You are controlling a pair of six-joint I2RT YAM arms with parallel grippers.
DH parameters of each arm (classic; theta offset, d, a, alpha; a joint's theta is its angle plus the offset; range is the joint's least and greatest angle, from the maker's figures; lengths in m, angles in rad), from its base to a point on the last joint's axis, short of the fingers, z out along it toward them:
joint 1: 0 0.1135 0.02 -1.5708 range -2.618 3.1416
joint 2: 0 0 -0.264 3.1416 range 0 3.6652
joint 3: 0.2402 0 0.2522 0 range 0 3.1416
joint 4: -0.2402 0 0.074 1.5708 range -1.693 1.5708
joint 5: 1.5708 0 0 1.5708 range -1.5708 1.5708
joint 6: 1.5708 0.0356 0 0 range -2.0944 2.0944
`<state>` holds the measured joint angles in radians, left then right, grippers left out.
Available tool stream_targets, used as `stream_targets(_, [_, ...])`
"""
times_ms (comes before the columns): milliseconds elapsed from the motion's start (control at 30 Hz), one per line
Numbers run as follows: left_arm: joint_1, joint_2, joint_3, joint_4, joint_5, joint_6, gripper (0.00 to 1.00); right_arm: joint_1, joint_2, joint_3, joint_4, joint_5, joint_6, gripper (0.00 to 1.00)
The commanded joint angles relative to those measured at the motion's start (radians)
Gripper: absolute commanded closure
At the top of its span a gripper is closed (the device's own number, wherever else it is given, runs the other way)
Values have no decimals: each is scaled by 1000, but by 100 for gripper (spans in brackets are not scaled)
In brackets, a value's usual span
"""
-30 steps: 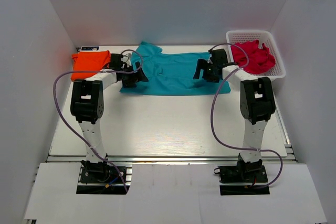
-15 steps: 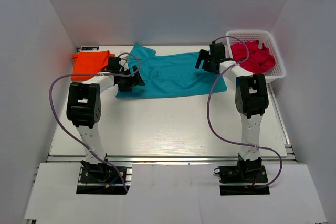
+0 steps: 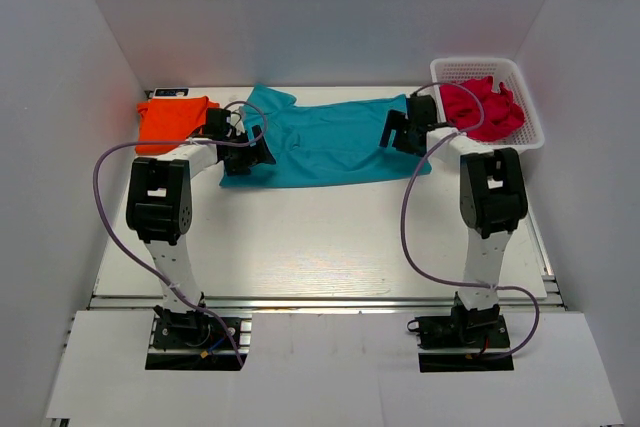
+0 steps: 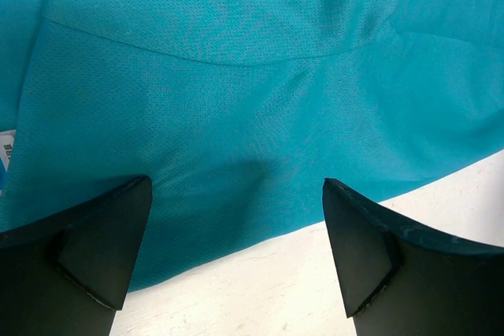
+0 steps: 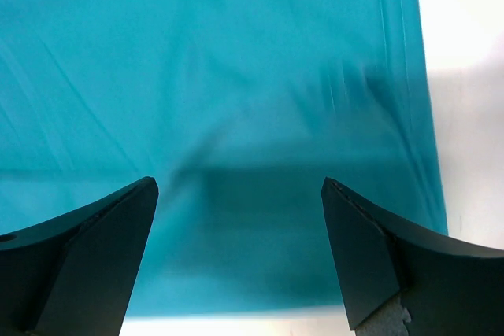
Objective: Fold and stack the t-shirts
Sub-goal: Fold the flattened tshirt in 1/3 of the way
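Left wrist shows teal t-shirt (image 4: 236,92) under left claw (image 4: 236,188).

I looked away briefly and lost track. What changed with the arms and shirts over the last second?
The right gripper swung out toward the far edge of the teal shirt, then came back nearer. The left gripper shifted slightly left, and the teal shirt slid a little left too. Both grippers are open, holding nothing. The orange shirt and the basket stayed put.
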<state>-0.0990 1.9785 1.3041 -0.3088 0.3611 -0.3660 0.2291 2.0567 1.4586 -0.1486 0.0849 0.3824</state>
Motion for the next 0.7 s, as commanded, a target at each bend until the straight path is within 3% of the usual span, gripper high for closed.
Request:
stream_targets(0, [7,-52,-16,-47,-19,15,0,-7,-82,-84,6,-2,24,10])
stream_targets(100, [7,-82,-61,-65,-56,15,0,-19,-105,-197,-6,50,61,10])
stream_targets(200, [7,-151,-152,-93,-91,15,0,-28,-144,-322,-12,-26,101,10])
stream_targets(300, [7,-251,-276,-131,-149,-27,0,-25,-275,-513,-9,-22,162,10])
stream_targets(467, [7,-443,-514,-174,-127,-103,0,-22,-579,-795,-104,-19,225,10])
stream_targets(667, [-2,-720,-615,-328,-142,-136,0,1,-803,-890,-181,-111,178,10])
